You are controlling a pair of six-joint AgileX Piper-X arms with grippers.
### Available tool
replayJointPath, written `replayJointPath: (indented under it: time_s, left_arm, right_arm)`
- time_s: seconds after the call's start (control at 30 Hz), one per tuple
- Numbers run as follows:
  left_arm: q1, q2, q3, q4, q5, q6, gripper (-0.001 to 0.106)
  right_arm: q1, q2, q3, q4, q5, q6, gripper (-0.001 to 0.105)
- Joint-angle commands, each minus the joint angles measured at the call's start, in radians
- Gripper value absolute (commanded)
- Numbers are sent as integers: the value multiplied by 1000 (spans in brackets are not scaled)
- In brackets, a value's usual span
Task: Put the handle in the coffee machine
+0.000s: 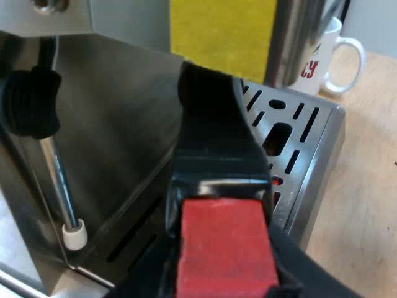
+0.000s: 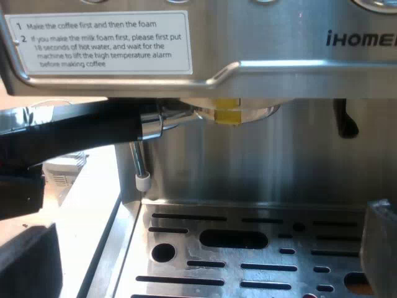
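The left gripper point(image 1: 226, 264) is clamped on the red end point(image 1: 226, 245) of the holder point(image 1: 214, 143), its black fingers pressed to both sides; the dark handle runs from there up toward the machine's front. From the right wrist view, the holder's metal head sits up under the brew head of the espresso machine point(image 2: 279, 68), by some yellow tape point(image 2: 227, 117); the handle slants out toward the steam wand point(image 2: 138, 161). I judge the head seated but not yet locked. The right gripper point(image 2: 205, 254) hangs in front of the machine, fingers spread wide with nothing between them.

To do the locking turn well, it seems wise to press the head upward; swing the handle level toward the front in one smooth arc; grip the red end firmly; stop when it resists. The steam wand stands close and could be knocked.

Counted: one machine; one holder; one steam wand; one drip tray; one white mug point(image 1: 332, 56) beside the tray; two grippers.
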State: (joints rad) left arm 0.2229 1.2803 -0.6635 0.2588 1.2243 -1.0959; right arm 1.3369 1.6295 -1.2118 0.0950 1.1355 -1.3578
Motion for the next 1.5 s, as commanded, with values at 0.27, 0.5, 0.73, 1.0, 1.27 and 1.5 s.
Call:
replayJointPath:
  time_s: [0.27,0.5,0.73,1.0,1.27,1.5]
  left_arm:
    - [10,-45,-42,-107,331,-50,0]
    - [10,-45,-43,-106,312,-50,0]
    - [10,-45,-43,-106,312,-50,0]
    - [10,-45,-43,-106,290,-50,0]
    - [10,-45,-43,-106,290,-50,0]
    - [10,-45,-43,-106,290,-50,0]
  right_arm:
    - [-9,10,0,4,12,-10,102]
    - [-66,66,0,14,2,-15,72]
    - [-120,104,0,14,-9,-13,42]
    - [-223,177,0,-158,-130,-18,42]
    - [-279,256,0,-448,-240,-186,41]
    - [-286,302,0,-718,-285,-395,28]
